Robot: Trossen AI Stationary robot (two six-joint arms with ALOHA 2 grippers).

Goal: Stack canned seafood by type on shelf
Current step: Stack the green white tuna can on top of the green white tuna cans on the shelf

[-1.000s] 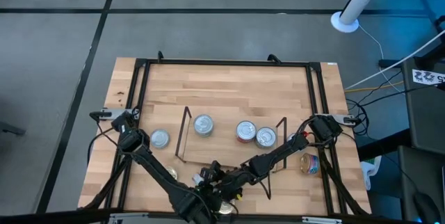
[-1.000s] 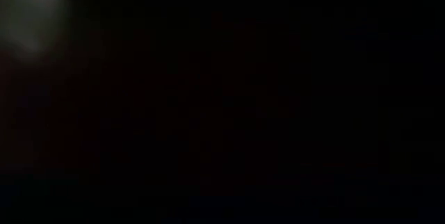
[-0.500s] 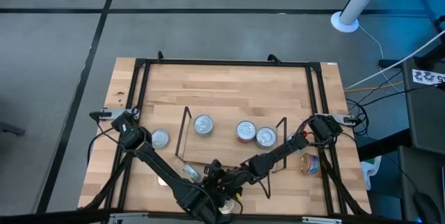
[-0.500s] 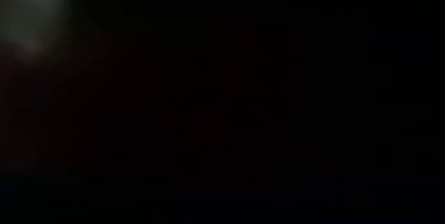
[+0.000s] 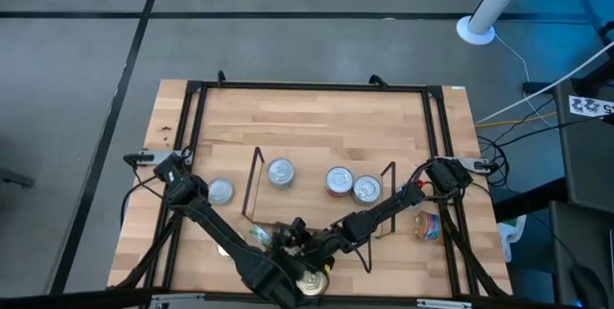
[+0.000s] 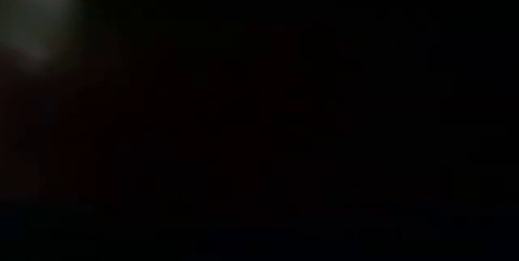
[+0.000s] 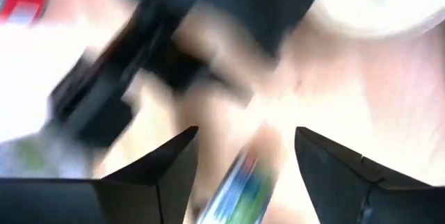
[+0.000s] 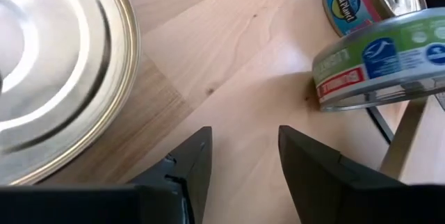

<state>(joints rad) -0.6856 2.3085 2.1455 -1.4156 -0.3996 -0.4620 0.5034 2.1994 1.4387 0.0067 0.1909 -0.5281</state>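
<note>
Here, both end effectors are seen at the worktop's (image 5: 317,117) near edge; the left end effector (image 5: 273,239) is spread wide over a green-labelled tin (image 5: 259,236); the right end effector (image 8: 240,156) is parted, empty, beside a gold-topped tin (image 8: 49,71); three silver-topped tins (image 5: 280,171) are set on the shelf (image 5: 317,215).

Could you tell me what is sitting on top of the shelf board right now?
Three silver-topped tins sit on the shelf in a row. The two arms cross its near edge, so anything under them there is hidden.
</note>
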